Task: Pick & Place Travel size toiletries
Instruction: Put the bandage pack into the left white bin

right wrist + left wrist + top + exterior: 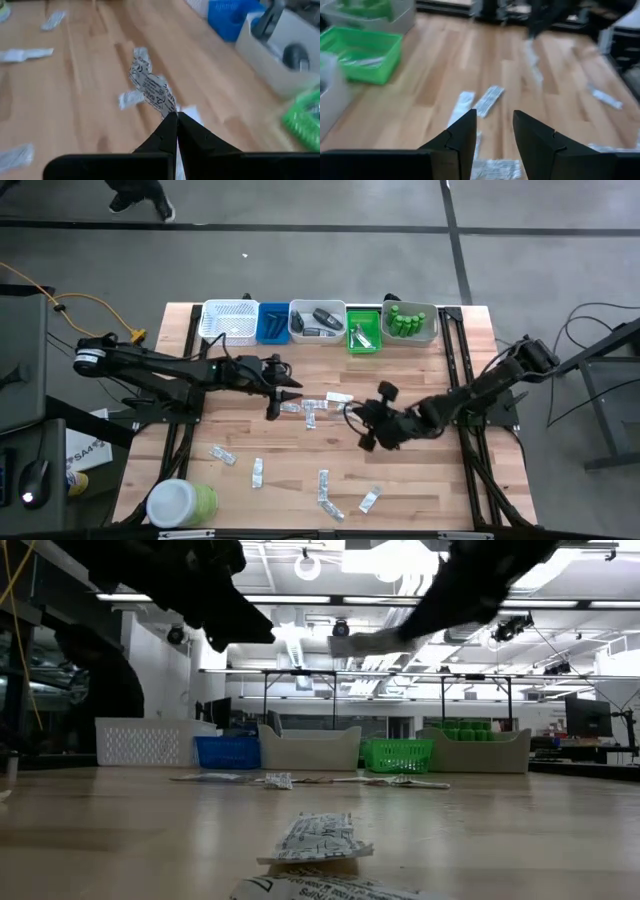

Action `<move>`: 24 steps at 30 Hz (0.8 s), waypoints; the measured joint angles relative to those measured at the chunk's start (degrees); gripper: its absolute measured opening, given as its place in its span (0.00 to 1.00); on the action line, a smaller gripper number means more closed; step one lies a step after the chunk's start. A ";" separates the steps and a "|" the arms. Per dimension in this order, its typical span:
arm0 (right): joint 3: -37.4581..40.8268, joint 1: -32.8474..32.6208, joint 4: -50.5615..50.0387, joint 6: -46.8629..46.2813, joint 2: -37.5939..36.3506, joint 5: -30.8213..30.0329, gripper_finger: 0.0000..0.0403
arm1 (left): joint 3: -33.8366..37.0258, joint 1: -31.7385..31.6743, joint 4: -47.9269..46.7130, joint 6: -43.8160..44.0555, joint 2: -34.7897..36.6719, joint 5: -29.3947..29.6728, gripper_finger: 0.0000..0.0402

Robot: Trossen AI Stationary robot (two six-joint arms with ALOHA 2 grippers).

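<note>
High view: pale plank table (420,490) strewn with sachets (323,480), right pincer (176,116) pinching one, left pincer (494,119) parted

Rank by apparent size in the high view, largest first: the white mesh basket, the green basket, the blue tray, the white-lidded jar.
1. White mesh basket
2. White-lidded jar
3. Green basket and blue tray: too alike in size to rank.
</note>
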State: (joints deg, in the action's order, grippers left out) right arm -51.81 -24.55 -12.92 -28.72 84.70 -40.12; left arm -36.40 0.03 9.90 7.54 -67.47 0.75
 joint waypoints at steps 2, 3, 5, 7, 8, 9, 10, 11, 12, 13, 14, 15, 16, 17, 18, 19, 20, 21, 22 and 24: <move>-0.11 2.21 2.57 4.04 1.21 0.10 0.01 | 0.00 0.00 1.42 -0.23 -1.30 -2.30 0.35; -0.01 3.00 2.74 5.56 1.66 0.31 0.01 | 0.00 0.00 2.21 -0.27 -1.88 -3.01 0.37; 0.15 5.11 5.57 8.25 2.89 1.99 0.01 | -0.02 0.02 3.95 -0.37 -2.88 -3.27 0.42; -0.13 6.70 8.70 10.62 3.85 4.42 0.01 | -0.02 0.00 3.95 -0.40 -3.23 -3.23 0.49; 0.00 7.21 9.25 11.87 4.18 4.93 0.01 | -0.03 0.00 4.73 -0.46 -3.81 -3.01 0.52; 0.10 7.96 11.28 13.23 4.99 5.51 0.01 | -0.11 0.00 5.50 -0.78 -4.42 -2.96 0.54; 0.00 8.68 14.14 14.71 5.80 6.14 0.01 | -0.10 0.00 5.56 -1.27 -4.69 -2.94 0.57; -0.10 9.23 16.01 16.23 6.42 6.56 0.01 | 0.02 0.00 5.68 -1.74 -4.71 -2.92 0.58; -0.02 9.72 17.17 17.70 6.87 7.08 0.01 | -0.02 0.00 7.26 -2.11 -5.26 -2.90 0.60; 0.04 10.38 19.24 19.03 7.51 7.71 0.01 | -0.56 0.00 8.15 -2.58 -6.01 -2.90 0.60; -0.03 11.03 21.99 20.24 8.21 8.68 0.01 | -0.83 0.00 8.16 -2.80 -6.37 -2.78 0.61; -0.07 11.60 23.72 21.24 8.74 9.44 0.01 | -0.83 0.00 7.18 -2.82 -6.39 -2.75 0.61; -0.04 12.08 24.50 21.97 9.24 9.68 0.01 | -1.13 0.00 7.01 -2.87 -6.85 -2.73 0.61; -0.02 12.54 25.69 22.68 9.76 9.90 0.01 | -1.95 0.00 7.54 -3.17 -7.64 -2.74 0.61; -0.02 12.95 26.91 23.17 10.18 10.20 0.01 | -2.29 0.00 7.94 -3.38 -7.92 -2.66 0.61; -0.02 13.34 27.66 23.56 10.46 10.31 0.01 | -2.32 0.00 7.48 -3.58 -7.75 -2.49 0.61; -0.02 13.71 28.41 23.94 10.58 10.59 0.01 | -2.42 0.00 7.48 -3.95 -7.70 -1.92 0.61; -0.02 13.89 28.99 24.20 10.63 10.71 0.01 | -2.60 0.00 7.48 -4.30 -7.72 -1.09 0.61; 0.00 13.94 29.39 24.44 10.63 10.87 0.01 | -2.60 0.00 7.10 -4.33 -7.73 -0.06 0.61; 0.00 13.88 30.63 24.99 10.63 11.94 0.01 | -2.60 0.00 6.31 -4.33 -7.73 1.15 0.61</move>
State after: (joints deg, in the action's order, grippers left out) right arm -51.81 -10.67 17.71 -3.73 95.33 -28.17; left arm -39.00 0.03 16.21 3.20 -75.20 1.90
